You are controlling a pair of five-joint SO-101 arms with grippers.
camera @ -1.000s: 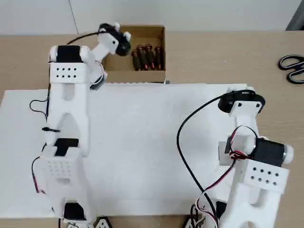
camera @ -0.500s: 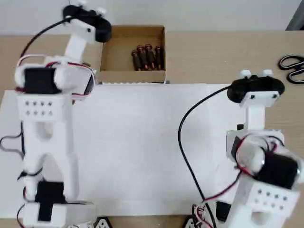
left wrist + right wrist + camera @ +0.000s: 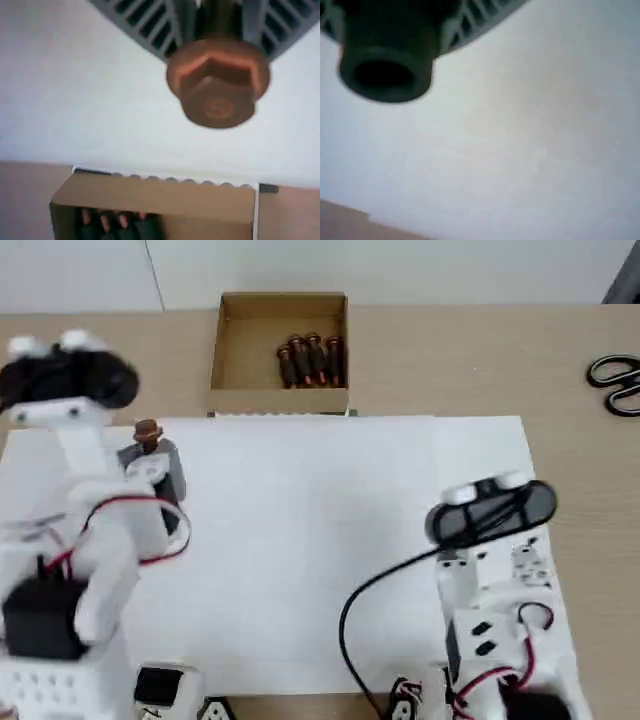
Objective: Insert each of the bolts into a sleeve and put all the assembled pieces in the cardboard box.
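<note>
A copper-coloured bolt (image 3: pixel 147 430) stands head up in my left gripper (image 3: pixel 152 458), over the left edge of the white mat (image 3: pixel 330 540). In the left wrist view the bolt's hex head (image 3: pixel 217 85) sticks out between the grey ribbed fingers (image 3: pixel 145 20), and my left gripper (image 3: pixel 216 15) is shut on its shaft. My right gripper (image 3: pixel 385 22) is shut on a dark sleeve (image 3: pixel 385 70), whose open end faces the camera above the mat. The right arm (image 3: pixel 490 512) sits at the near right. The cardboard box (image 3: pixel 215 350) holds several assembled pieces (image 3: pixel 312 360).
Scissors (image 3: pixel 615 385) lie on the wooden table at the far right. In the left wrist view the box (image 3: pixel 155 200) lies just past the mat's edge, with dark pieces (image 3: pixel 120 222) inside.
The left arm has swung away from the box to the mat's left side, where the bolt now shows in its gripper. The right arm has drawn back toward the near edge.
</note>
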